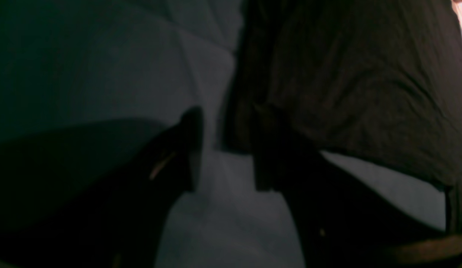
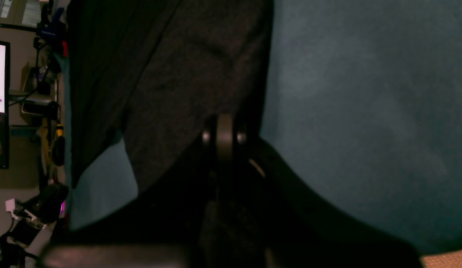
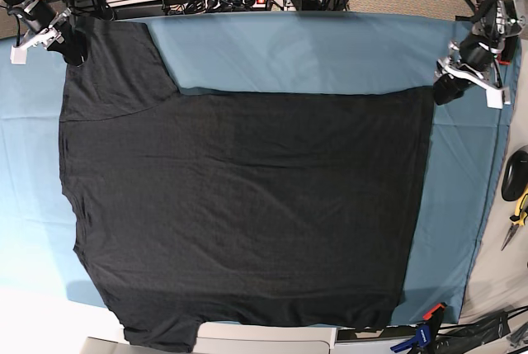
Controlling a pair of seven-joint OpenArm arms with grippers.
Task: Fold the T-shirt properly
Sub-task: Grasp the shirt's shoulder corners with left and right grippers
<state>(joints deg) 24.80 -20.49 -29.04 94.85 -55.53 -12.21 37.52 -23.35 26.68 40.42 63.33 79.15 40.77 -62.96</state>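
A large plain black cotton T-shirt [image 3: 239,205] lies spread flat on the blue table cloth [image 3: 313,49], the right gripper [image 3: 70,47] pinched shut on its sleeve tip, the left gripper [image 3: 447,88] parted at the hem corner — it should likely close squarely before both lift evenly.

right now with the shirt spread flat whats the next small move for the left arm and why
Probably ease the left gripper forward over the T-shirt corner and close. Its jaws stand open, one finger above the blue cloth beside the hem, nothing held, while the right gripper is shut on its sleeve.
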